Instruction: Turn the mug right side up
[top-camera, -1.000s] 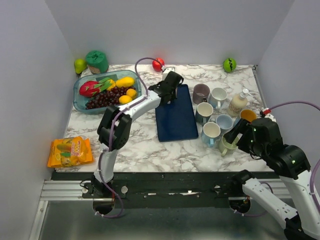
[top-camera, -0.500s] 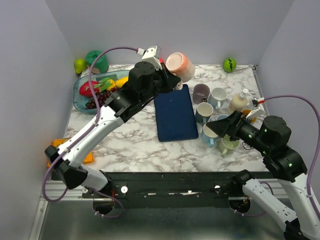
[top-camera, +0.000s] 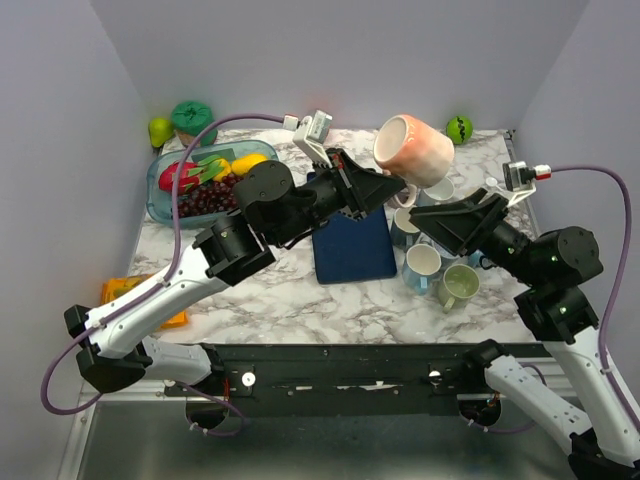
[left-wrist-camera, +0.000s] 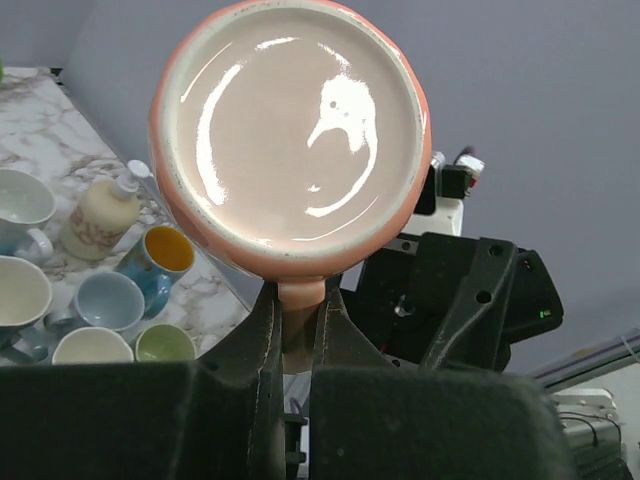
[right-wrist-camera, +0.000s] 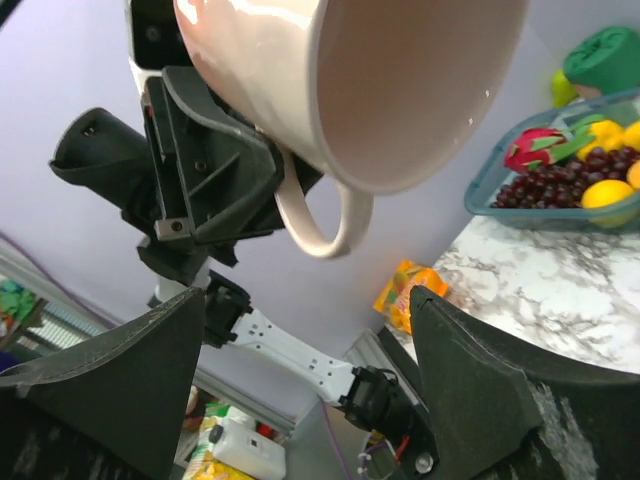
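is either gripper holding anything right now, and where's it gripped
The left gripper holds the pink mug by its handle, pinched between its fingers, up in the air. The right gripper is open and holds nothing.

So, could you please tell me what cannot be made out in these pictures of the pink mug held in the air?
- Left wrist view: the left end effector hides most of the handle of the pink mug.
- Top external view: the pink mug and the right arm cover several table mugs; their number is unclear.
- Top external view: the snack bag lies mostly under the left arm; its print is too small to read.
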